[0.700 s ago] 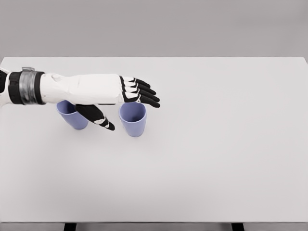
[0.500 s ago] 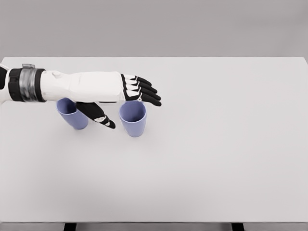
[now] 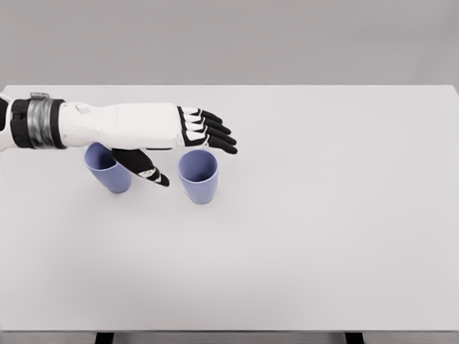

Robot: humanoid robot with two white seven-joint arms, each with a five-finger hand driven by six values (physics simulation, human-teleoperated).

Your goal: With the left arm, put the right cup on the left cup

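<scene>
The left hand (image 3: 176,140) is hovering over the table with its 4 black fingers (image 3: 215,134) stretched out flat and the thumb (image 3: 145,169) hanging down underneath, so it's wide open and gripping nothing. Compared with 0.5 s ago the fingertips are sitting a touch higher and further back, now clear of the right cup's rim instead of overlapping its back edge, and the thumb is dangling a bit more to the left.

The right cup (image 3: 198,176) is standing upright, mouth open, just below and beside the fingertips, not touching them. The left cup (image 3: 107,168) is standing a little way off to the left, partly hidden under the white forearm (image 3: 115,127). Neither cup has shifted.

Both cups are plain, smooth, tapered tumblers in a matte periwinkle blue, no logos or writing that I can make out. The arm shell is glossy white with a grey banded cuff near the picture's edge. The table (image 3: 323,229) is a flat pale-grey slab.
</scene>
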